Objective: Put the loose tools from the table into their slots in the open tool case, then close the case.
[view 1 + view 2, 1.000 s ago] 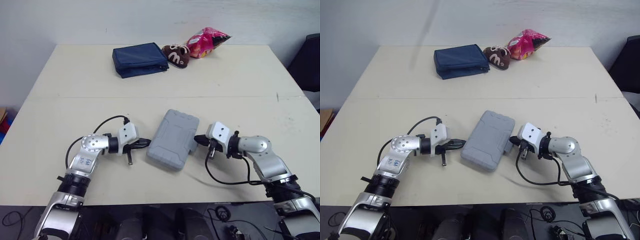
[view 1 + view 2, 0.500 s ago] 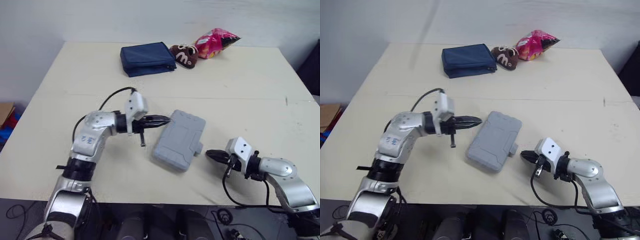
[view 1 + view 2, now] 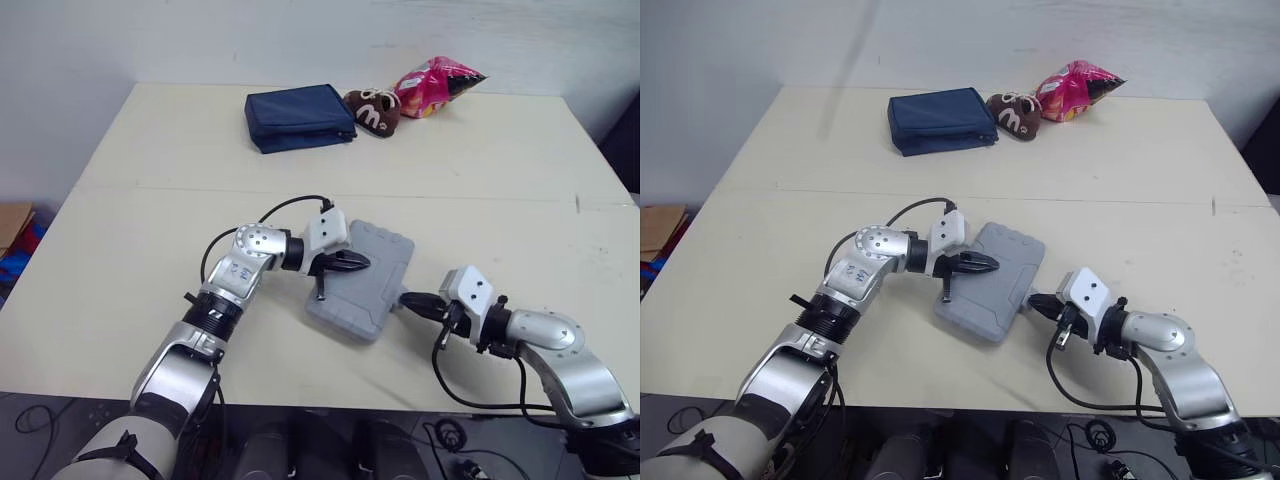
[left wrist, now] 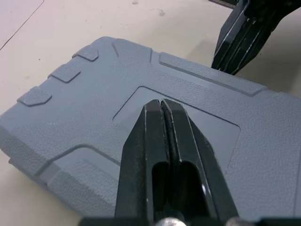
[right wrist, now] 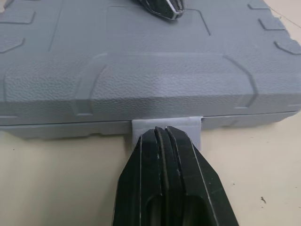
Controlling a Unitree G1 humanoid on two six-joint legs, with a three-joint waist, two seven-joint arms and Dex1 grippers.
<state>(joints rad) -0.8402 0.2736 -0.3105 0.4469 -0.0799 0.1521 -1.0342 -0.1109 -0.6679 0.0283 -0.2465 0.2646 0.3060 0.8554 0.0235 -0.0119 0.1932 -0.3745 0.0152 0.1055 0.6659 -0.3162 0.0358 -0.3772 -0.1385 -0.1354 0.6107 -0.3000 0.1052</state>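
Observation:
The grey tool case (image 3: 370, 285) lies closed and flat in the middle of the table, lid up. My left gripper (image 3: 362, 263) is shut with nothing in it, its tips resting over the recessed panel of the lid (image 4: 108, 108). My right gripper (image 3: 406, 299) is also shut and empty. It points at the case's right edge, where its tips meet the small grey latch tab (image 5: 165, 126). In the right wrist view the left gripper's fingertips (image 5: 160, 8) show across the lid. No loose tools lie on the table.
A folded navy pouch (image 3: 298, 116), a brown plush toy (image 3: 374, 107) and a pink snack bag (image 3: 438, 82) sit along the far edge of the cream table (image 3: 130, 250). Cables loop from both wrists over the tabletop.
My left gripper has swung in from the left and now rests on the case lid. My right gripper has moved up to the latch tab on the case's right edge. The head view shifted.

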